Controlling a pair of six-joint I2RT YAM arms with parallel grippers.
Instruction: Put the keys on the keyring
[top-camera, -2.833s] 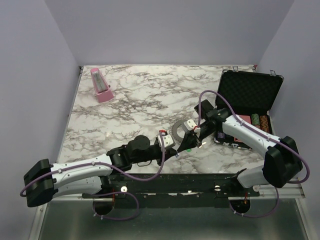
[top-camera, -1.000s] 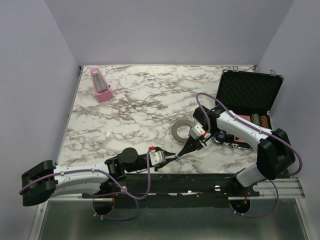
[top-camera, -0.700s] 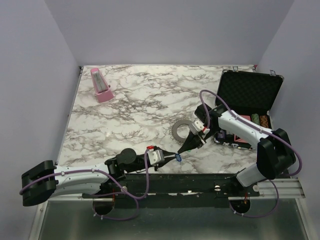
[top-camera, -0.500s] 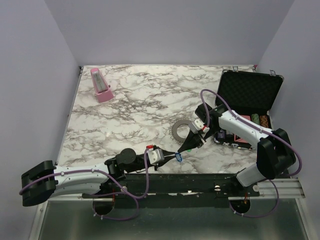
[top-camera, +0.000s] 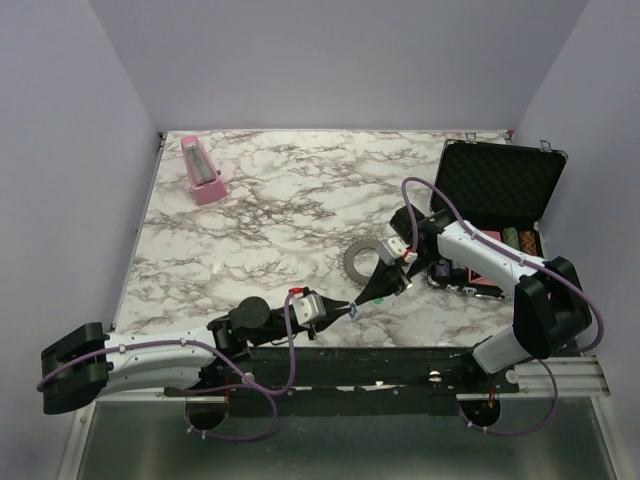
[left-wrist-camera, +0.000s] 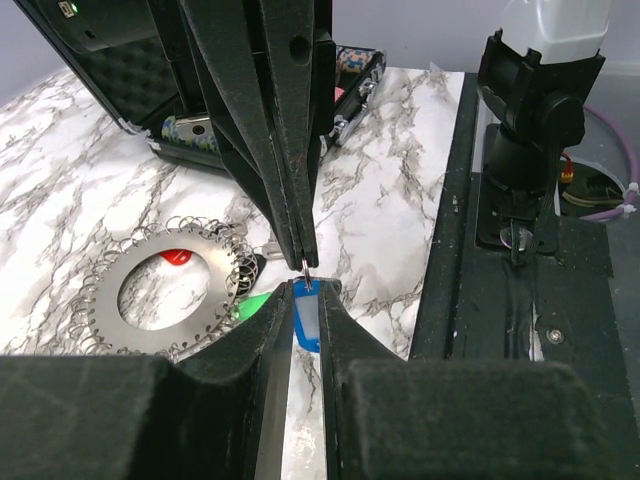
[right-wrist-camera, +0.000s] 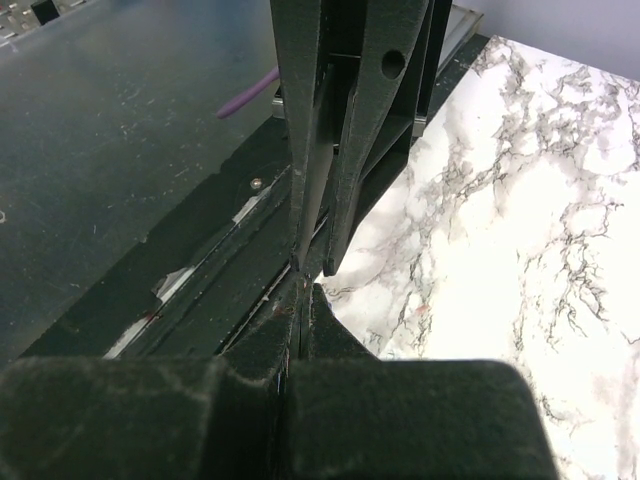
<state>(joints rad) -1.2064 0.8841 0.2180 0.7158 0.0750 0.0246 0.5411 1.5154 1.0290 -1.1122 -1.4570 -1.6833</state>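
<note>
The left gripper (left-wrist-camera: 305, 293) is nearly closed, clamping the head of the blue key (left-wrist-camera: 307, 322) between its fingers well above the near edge of the worktop (left-wrist-camera: 370, 200). The right gripper (left-wrist-camera: 303, 256) is fully closed; its tips meet the key's metal end from above, though whether they pinch it I cannot tell. The keyring (left-wrist-camera: 110, 300) lies flat nearby, with a red key (left-wrist-camera: 176, 257) in its hole and a green key (left-wrist-camera: 240, 312) at its rim.
</note>
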